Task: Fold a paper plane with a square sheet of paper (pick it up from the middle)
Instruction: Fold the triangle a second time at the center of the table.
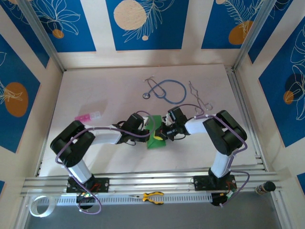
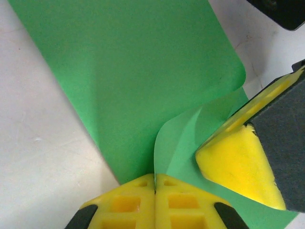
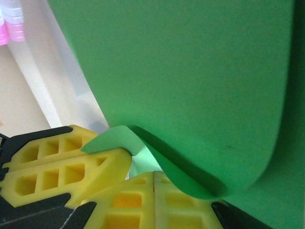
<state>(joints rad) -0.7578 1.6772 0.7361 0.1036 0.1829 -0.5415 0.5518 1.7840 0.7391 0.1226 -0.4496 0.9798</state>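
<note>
The square sheet of paper [image 1: 156, 139], bright green, lies mid-table with one part lifted and curled between the two arms. My left gripper [image 1: 147, 127] is shut on its edge. In the left wrist view the thin green edge [image 2: 164, 143] runs into the seam of my left gripper [image 2: 155, 183]. My right gripper [image 1: 165, 130] faces it from the right, shut, its yellow fingers [image 2: 236, 162] lying on the sheet. In the right wrist view a curl of the sheet [image 3: 190, 71] comes down to the tips of my right gripper [image 3: 153, 179], beside the left fingers [image 3: 62, 167].
A blue stethoscope [image 1: 167, 90] and a bent metal wire tool [image 1: 198, 99] lie at the back of the table. A small pink and white piece [image 1: 88, 116] sits at the left. Yellow-handled pliers [image 1: 152, 196] rest on the front rail, a tape roll [image 1: 38, 206] beside it.
</note>
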